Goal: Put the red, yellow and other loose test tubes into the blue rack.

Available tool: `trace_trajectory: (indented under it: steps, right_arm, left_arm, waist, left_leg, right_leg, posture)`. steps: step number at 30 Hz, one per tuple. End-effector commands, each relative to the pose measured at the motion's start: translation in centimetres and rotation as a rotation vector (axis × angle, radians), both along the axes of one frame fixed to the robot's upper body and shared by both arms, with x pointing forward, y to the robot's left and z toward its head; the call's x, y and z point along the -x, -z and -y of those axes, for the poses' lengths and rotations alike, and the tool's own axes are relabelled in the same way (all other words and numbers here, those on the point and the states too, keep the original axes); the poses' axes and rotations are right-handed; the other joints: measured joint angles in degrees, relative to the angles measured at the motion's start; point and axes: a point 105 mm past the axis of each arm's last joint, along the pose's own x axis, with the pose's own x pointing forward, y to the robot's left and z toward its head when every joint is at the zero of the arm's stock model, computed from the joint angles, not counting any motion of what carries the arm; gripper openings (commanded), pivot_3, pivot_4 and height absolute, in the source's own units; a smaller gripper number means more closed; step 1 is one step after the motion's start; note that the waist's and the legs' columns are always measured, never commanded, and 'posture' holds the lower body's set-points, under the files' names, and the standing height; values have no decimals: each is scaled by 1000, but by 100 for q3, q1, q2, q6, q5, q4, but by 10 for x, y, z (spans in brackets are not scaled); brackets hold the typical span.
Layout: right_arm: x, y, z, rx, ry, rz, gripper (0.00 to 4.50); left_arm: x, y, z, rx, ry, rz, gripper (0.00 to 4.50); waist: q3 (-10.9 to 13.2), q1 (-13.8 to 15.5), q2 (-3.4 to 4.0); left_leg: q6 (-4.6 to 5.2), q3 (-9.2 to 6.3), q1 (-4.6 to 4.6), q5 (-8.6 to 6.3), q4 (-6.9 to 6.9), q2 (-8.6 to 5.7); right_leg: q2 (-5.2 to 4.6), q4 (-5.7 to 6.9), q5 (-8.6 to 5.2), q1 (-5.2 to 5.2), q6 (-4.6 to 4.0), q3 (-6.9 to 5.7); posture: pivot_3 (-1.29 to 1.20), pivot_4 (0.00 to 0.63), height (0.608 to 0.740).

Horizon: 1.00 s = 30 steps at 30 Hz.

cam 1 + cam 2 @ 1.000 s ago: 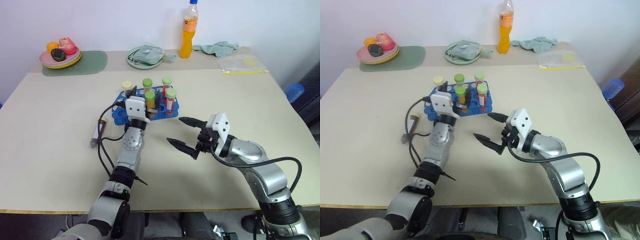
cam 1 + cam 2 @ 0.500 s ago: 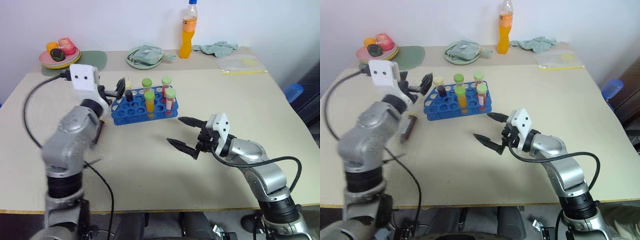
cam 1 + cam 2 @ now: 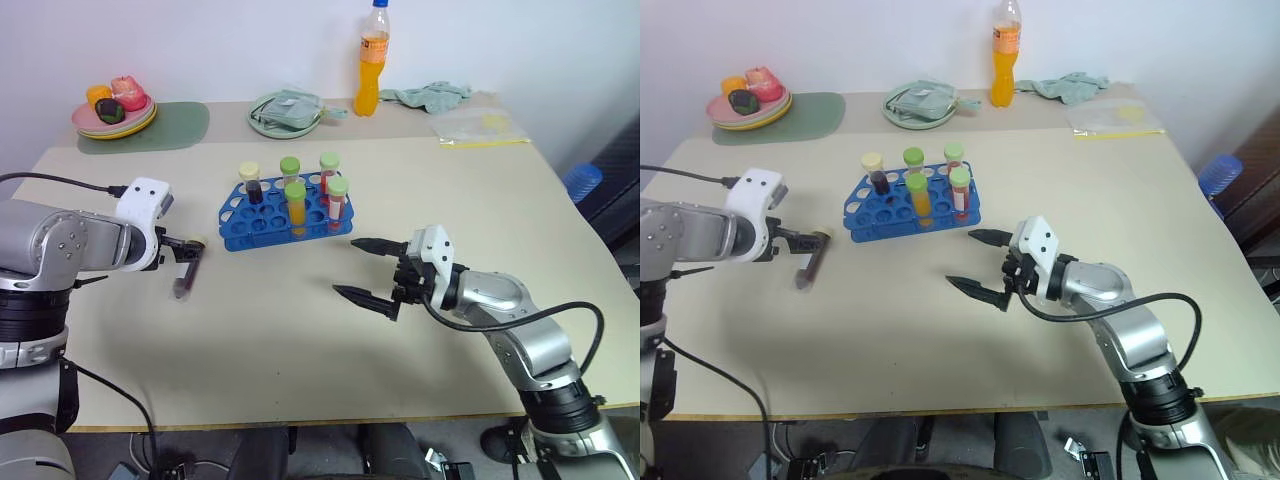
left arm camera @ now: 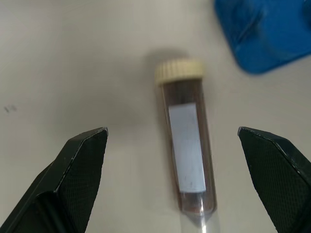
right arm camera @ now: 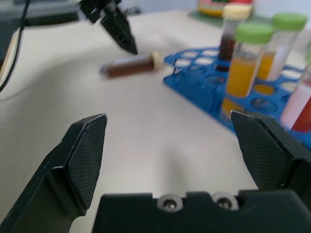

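Note:
The blue rack (image 3: 262,222) stands mid-table holding several capped tubes: one dark with a pale-yellow cap (image 3: 250,181), the others green-capped with yellow-orange or red liquid. One loose test tube (image 4: 188,154), dark maroon with a pale-yellow cap and white label, lies flat on the table left of the rack (image 3: 184,279). My left gripper (image 4: 171,131) hangs open just above it, a finger on either side, not touching. My right gripper (image 3: 345,266) stands open and empty right of the rack's front, pointing toward it.
Along the far edge stand a tall orange drink bottle (image 3: 372,60), a pale-green dish (image 3: 290,112), a fruit plate (image 3: 113,112) on a green mat, a crumpled cloth (image 3: 435,95) and a plastic bag (image 3: 480,128). The table's front half is bare.
My left arm has swung away from the rack, out to the left and down, and now points at the lying maroon tube. The right arm has stayed put.

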Motion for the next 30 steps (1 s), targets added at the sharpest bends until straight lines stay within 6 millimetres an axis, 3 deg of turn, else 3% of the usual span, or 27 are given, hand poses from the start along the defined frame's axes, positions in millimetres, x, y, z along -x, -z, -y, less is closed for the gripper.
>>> trace_trajectory:
  steps: [1,3,6,12,16,20,23,26,28,30]
  right_arm:
    - [7,-8,-3,-12,-24,39,4500]
    - [8,-8,-3,-16,-21,39,4500]
    - [9,-7,-6,-18,-22,38,4500]
    - [9,-7,-7,-26,-13,40,4500]
    - [8,-7,-7,-26,-13,39,4500]
    - [8,-7,-8,-26,-16,37,4500]
    - [7,-7,-8,-29,-16,38,4500]
    - [8,-6,-9,-31,-16,35,4500]
    - [8,-5,-10,-33,-15,33,4500]
    - [7,-5,-10,-37,-11,34,4500]
  left_arm:
    - [0,4,2,-17,7,-19,4419]
    - [-1,7,3,-23,-2,-26,4419]
    - [-2,12,0,-20,-33,-33,3619]
    - [0,22,-7,-10,-86,-45,811]
    - [-3,10,-14,-13,-120,9,811]
    - [-19,-26,-24,-101,-171,271,811]
    - [-35,-77,-14,-52,-90,663,811]
    - [-26,-112,-2,-10,-27,985,811]
    - [-11,-117,19,62,66,1144,811]
    - [1,-101,38,27,135,1204,811]
  waist:
    - [0,1,0]
    - [0,-5,0]
    - [0,-23,0]
    - [0,-25,1]
    - [0,-38,1]
    - [2,-13,-4]
    - [3,27,-5]
    - [3,86,-5]
    - [2,114,-5]
    - [1,126,-5]
  left_leg:
    - [0,1,0,0,0,0]
    - [0,2,-1,0,0,0]
    - [0,2,-1,0,-3,1]
    - [0,3,-1,0,-2,1]
    - [0,3,-1,0,-2,1]
    - [0,3,-1,0,-1,0]
    - [-2,5,-2,1,0,0]
    - [-24,10,-4,13,-1,1]
    - [-25,14,-4,13,-4,1]
    - [-25,18,-6,13,-7,1]
  right_leg:
    - [0,0,0,0,0,1]
    - [-1,0,0,-1,0,2]
    - [-1,1,0,-4,0,2]
    - [-1,2,0,-4,0,3]
    - [-1,2,0,-5,0,4]
    - [-2,2,0,-5,0,4]
    - [-5,-1,1,-5,-1,4]
    - [-7,-8,1,-5,-2,6]
    - [-10,-12,1,-5,-2,9]
    - [-13,-20,1,-2,-2,11]
  posture:
    - [0,150,740]
    - [0,150,740]
    - [0,150,740]
    - [0,150,740]
    - [0,150,740]
    - [0,150,740]
    - [0,150,740]
    - [0,150,740]
    - [0,150,740]
    - [0,150,740]
